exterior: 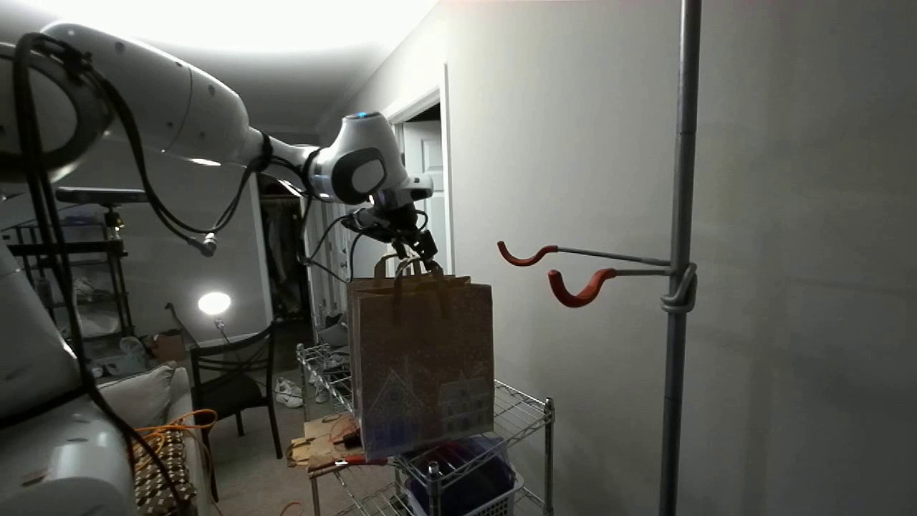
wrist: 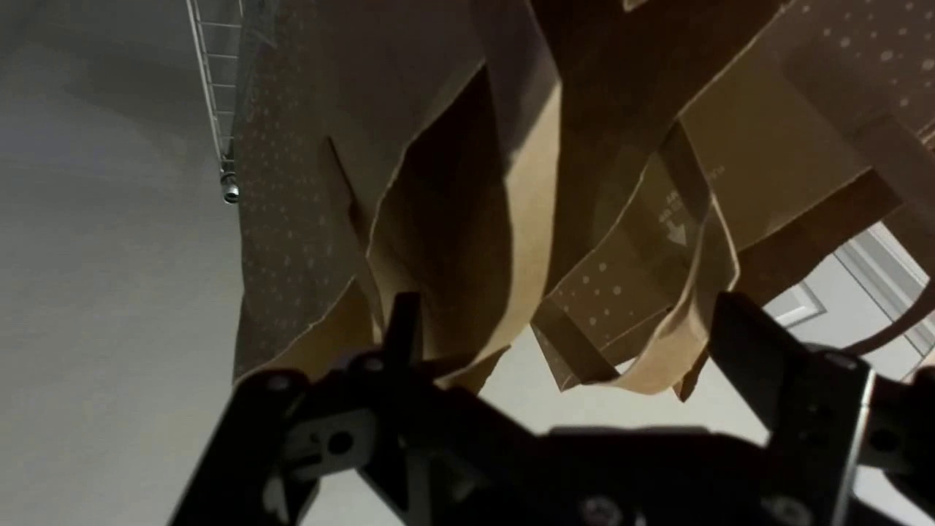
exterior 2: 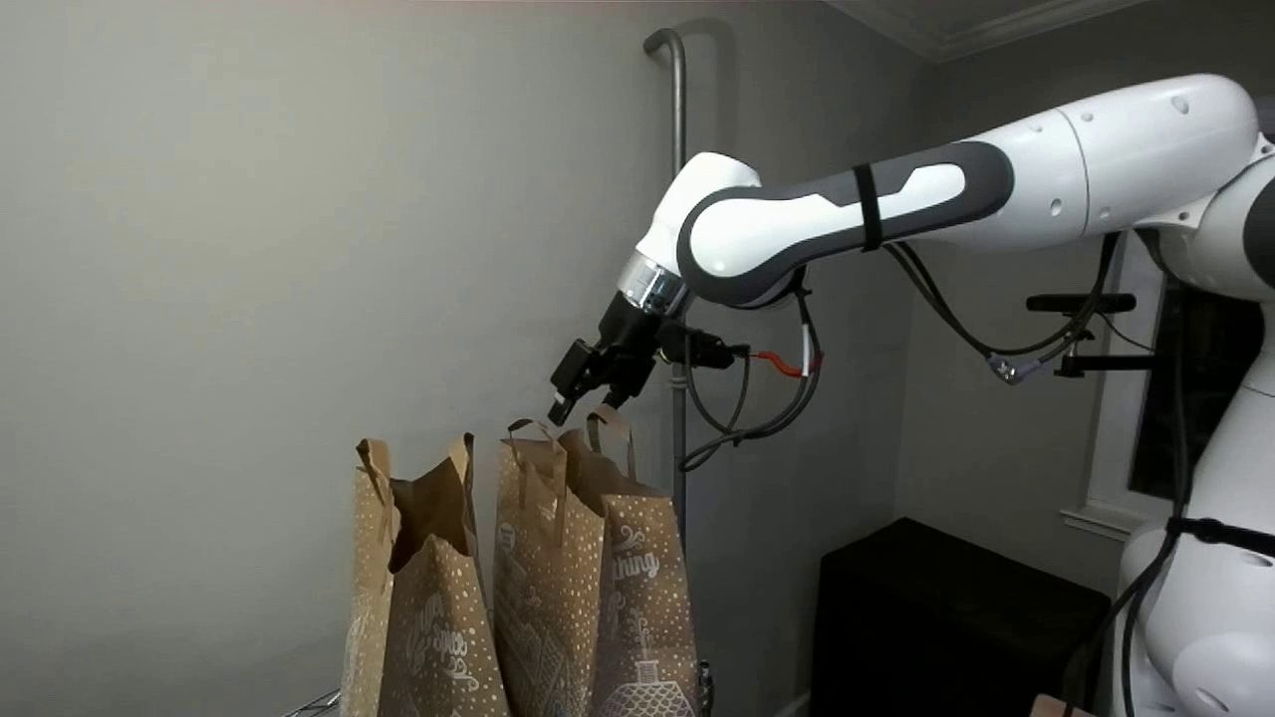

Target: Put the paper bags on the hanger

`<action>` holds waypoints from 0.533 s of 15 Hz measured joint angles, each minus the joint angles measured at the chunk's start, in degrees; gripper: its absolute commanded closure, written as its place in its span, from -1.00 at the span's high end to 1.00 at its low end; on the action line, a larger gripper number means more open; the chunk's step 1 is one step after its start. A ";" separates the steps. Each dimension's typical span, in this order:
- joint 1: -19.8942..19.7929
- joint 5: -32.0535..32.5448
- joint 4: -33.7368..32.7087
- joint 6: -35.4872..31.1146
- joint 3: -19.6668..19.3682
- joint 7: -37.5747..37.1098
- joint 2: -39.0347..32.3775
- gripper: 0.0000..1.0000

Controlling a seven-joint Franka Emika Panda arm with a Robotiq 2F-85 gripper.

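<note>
2 paper bags point(exterior 2: 598, 588) upright side by side on wire rack point(exterior: 549, 416), mouths open, loop handles point(wrist: 533, 219) up. Gripper point(exterior 2: 587, 406) tilted, just over 1 bag's top; fingers point(wrist: 760, 358) spread wide, handles showing betw. them in wrist view, contact unclear. Red-orange hanger point(exterior: 575, 299) on grey pole point(exterior: 685, 158), apart fr. bags. Bkgd: dark chair point(exterior: 233, 349), lit lamp point(exterior: 214, 303).

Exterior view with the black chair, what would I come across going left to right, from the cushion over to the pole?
Cushion, chair, paper bags, hanger, pole.
</note>
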State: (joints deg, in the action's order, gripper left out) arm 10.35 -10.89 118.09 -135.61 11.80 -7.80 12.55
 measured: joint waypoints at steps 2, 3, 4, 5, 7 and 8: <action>0.75 -0.97 -1.54 -1.64 0.32 -0.10 -1.97 1.00; 1.16 -1.08 -2.55 -1.73 0.55 -0.41 -3.01 1.00; 1.51 -1.08 -3.67 -1.73 0.91 -0.62 -4.09 1.00; 1.95 -1.08 -4.83 -1.70 1.23 -0.69 -5.19 1.00; 2.53 -0.27 -7.21 -1.01 1.99 -0.78 -7.38 1.00; 2.70 1.09 -8.51 0.35 2.35 -1.30 -8.45 0.89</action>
State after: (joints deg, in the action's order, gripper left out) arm 13.05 -9.80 109.58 -135.25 14.14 -9.10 4.10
